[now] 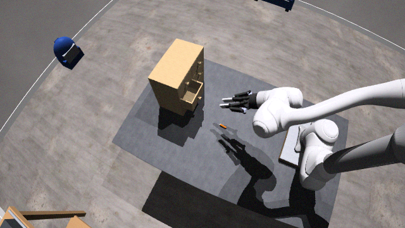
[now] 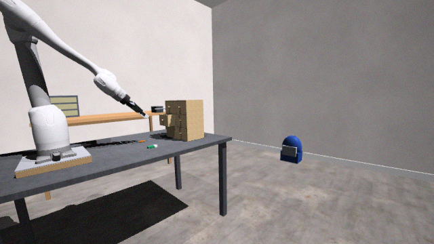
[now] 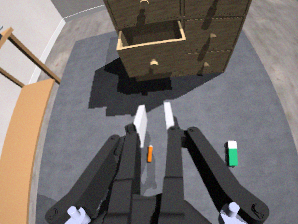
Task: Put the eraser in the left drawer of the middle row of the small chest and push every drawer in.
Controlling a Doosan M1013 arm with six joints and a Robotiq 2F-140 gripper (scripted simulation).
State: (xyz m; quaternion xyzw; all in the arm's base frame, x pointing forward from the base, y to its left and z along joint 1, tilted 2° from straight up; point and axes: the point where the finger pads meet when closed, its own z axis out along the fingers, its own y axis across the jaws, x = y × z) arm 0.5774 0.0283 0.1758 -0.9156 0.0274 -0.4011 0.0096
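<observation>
With the left drawer (image 1: 197,95) (image 2: 163,120) (image 3: 142,56) of the pale wooden chest's (image 1: 175,63) (image 2: 195,120) (image 3: 205,35) middle row already out, you seem to be at the fetching step: the green-and-white block eraser (image 2: 152,146) (image 3: 232,156) lies on the grey tabletop (image 1: 142,139) (image 2: 119,152) (image 3: 200,100). Your tool (image 1: 221,102) (image 2: 146,116) (image 3: 155,112) hangs empty, fingers narrowly parted; move it over the eraser, widen, then descend. The top view doesn't show the eraser, and the drawer's floor is hard to make out from the wrist.
</observation>
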